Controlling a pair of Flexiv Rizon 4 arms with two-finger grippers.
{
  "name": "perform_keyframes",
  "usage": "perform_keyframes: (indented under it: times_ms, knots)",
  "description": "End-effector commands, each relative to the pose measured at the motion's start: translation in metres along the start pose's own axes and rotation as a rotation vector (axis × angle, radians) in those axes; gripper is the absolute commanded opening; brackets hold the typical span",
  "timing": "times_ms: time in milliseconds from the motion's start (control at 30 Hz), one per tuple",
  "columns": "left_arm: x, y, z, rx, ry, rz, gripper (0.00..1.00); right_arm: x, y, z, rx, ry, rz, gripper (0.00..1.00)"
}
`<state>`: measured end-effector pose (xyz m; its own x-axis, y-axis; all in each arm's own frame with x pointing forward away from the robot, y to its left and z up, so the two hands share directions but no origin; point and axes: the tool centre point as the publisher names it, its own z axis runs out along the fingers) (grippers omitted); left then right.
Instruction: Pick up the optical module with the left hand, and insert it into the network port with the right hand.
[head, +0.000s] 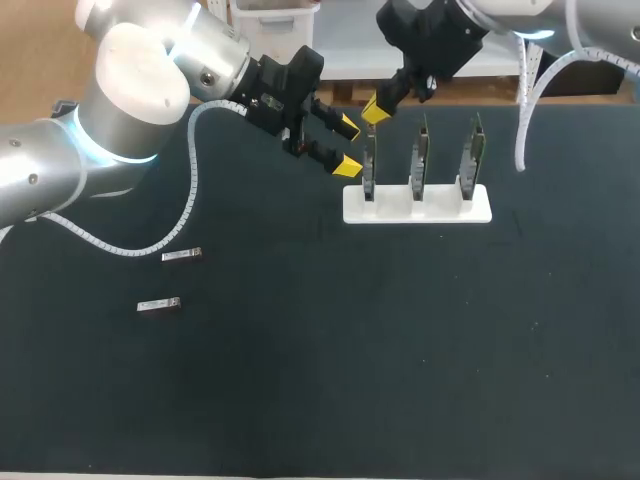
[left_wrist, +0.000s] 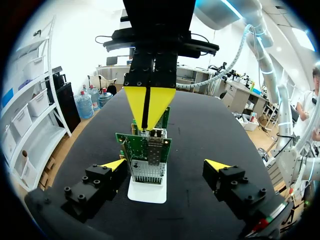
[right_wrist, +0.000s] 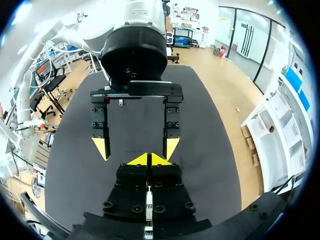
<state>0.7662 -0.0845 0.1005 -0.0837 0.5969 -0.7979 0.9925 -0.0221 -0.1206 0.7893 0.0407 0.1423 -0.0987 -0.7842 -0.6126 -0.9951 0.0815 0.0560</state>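
1. Right claw (head: 375, 110): it is entering from the far right and hanging over the nearest-left of three green boards (head: 420, 160). Its yellow tips are pressing together and holding nothing.

2. In the left wrist view, the right claw (left_wrist: 149, 102) is pointing down at a slant with its tips sitting just above the metal port (left_wrist: 154, 145) on that board.

3. Left claw (head: 345, 146): it is hovering just left of the boards with its fingers spread wide and gripping nothing. In its own view, the left claw (left_wrist: 166, 165) is facing the white stand (left_wrist: 147, 192), with one finger standing to each side of it and apart from it.

4. The stand (head: 440, 208) is resting on the dark table (head: 400, 350) and holding the boards upright in a row.

5. Two loose modules (head: 182, 255) are lying flat on the table, well apart from the stand, under the left arm.

6. In the right wrist view, the left claw (right_wrist: 136, 148) is showing directly ahead of the right claw (right_wrist: 149, 160), open.
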Motion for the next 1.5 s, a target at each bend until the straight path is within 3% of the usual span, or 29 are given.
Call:
perform_keyframes:
  times_ms: [33, 567, 1233, 1500]
  knots:
    - [-0.001, 0.000, 0.000, -0.001, 0.004, -0.002, 1.00, 0.006, 0.000, 0.002, -0.001, -0.017, -0.004, 0.00]
    - [-0.001, 0.000, 0.000, -0.001, 0.004, -0.002, 1.00, -0.004, 0.001, 0.000, 0.001, -0.045, -0.024, 0.00]
    - [-0.001, 0.000, 0.000, -0.001, 0.004, -0.002, 1.00, 0.007, 0.000, 0.010, -0.011, -0.022, 0.001, 0.00]
    - [-0.001, 0.000, 0.000, -0.001, 0.004, -0.002, 1.00, 0.002, -0.001, 0.003, -0.007, -0.047, 0.001, 0.00]
